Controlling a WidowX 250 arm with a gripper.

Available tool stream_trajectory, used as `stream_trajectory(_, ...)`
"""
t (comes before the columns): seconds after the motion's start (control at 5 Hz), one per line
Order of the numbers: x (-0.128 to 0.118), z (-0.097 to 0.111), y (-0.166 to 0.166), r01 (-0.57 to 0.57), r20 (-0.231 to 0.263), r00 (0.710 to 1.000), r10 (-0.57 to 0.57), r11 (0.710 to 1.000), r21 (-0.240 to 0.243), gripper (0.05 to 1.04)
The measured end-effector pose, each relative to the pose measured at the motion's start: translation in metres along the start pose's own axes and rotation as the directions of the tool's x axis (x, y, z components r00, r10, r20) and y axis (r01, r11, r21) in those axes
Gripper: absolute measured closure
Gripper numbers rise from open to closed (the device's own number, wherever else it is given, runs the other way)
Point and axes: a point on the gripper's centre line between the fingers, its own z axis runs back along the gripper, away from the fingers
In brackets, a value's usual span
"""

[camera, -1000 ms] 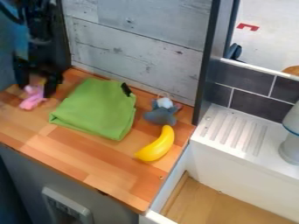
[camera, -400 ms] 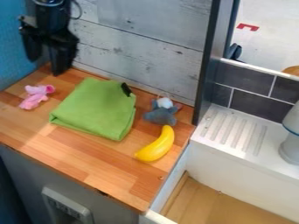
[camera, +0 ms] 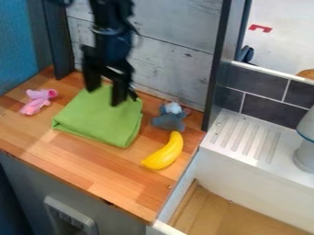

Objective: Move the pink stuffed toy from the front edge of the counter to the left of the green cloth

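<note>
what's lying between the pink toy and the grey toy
In the camera view, a green cloth lies between the pink toy and the grey toy.

It's a kitchen-style setup we're looking at, a toy kitchen by the looks! Wooden worktop [camera: 92,160] with a green cloth right below the end effector [camera: 105,97], and well apart from it, dark tiles [camera: 257,85] beside a white, ribbed draining board [camera: 245,139].

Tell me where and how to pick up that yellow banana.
The banana is probably best gripped around its thick middle, coming straight down from above. It lies flat on the wooden counter and is long and curved, so the hand should close across its narrow width. I'd avoid the upper tip, which sits close to the grey plush toy.
</note>
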Motion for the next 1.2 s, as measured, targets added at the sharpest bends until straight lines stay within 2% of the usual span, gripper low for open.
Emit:
stream_trajectory(0.2,0.016,-0.020,-0.048,0.079,-0.066,0.995,-0.080,0.997,-0.023,0.080)
stream_trajectory(0.4,0.012,-0.012,-0.087,0.095,-0.156,0.983,-0.098,0.995,-0.026,0.080)
stream_trajectory(1.2,0.012,-0.012,-0.090,0.096,-0.160,0.982,-0.099,0.995,-0.026,0.080)
